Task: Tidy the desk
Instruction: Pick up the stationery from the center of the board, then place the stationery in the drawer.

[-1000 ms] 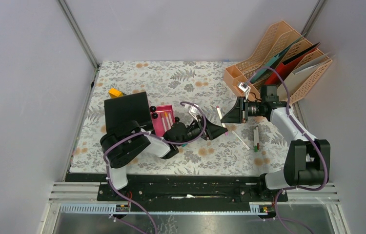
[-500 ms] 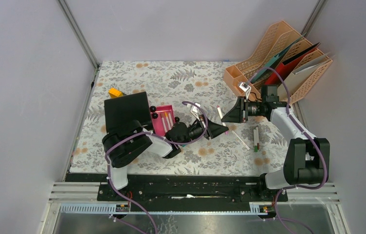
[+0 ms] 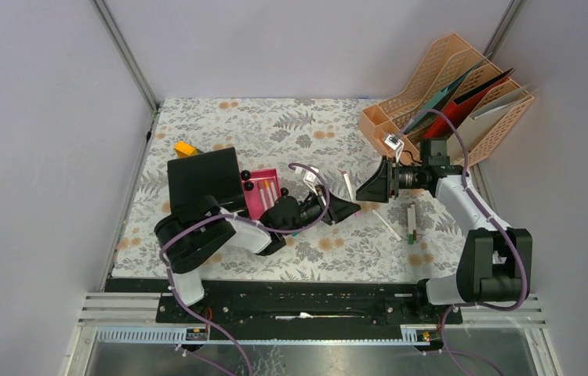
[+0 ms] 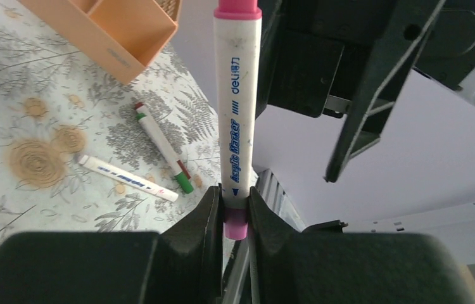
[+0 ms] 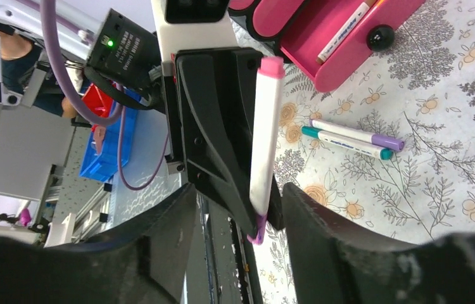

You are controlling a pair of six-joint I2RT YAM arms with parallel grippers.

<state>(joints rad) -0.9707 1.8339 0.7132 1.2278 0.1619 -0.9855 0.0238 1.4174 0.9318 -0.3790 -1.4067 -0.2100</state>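
Note:
The desk (image 3: 275, 125) is covered in a pale cloth with a fern print. Above its middle, my left gripper (image 4: 235, 199) is shut on one end of a white acrylic marker (image 4: 238, 107) with pink caps, which lies about level between its fingers. My right gripper (image 5: 238, 196) faces it, open, with a finger on each side of the marker (image 5: 265, 139) and a gap on both sides. In the top view the marker (image 3: 348, 186) shows between the left gripper (image 3: 350, 207) and the right gripper (image 3: 365, 190).
A pink tray (image 3: 262, 192) holding markers lies beside a black pad (image 3: 203, 178). A yellow item (image 3: 185, 148) lies at the far left. Peach file racks (image 3: 463, 94) and a peach pen holder (image 3: 377, 125) stand at the back right. Loose markers (image 3: 387, 225) (image 3: 411, 222) lie on the cloth.
My left gripper has shut on the marker that the right gripper was holding. The right gripper's jaws have since opened off it.

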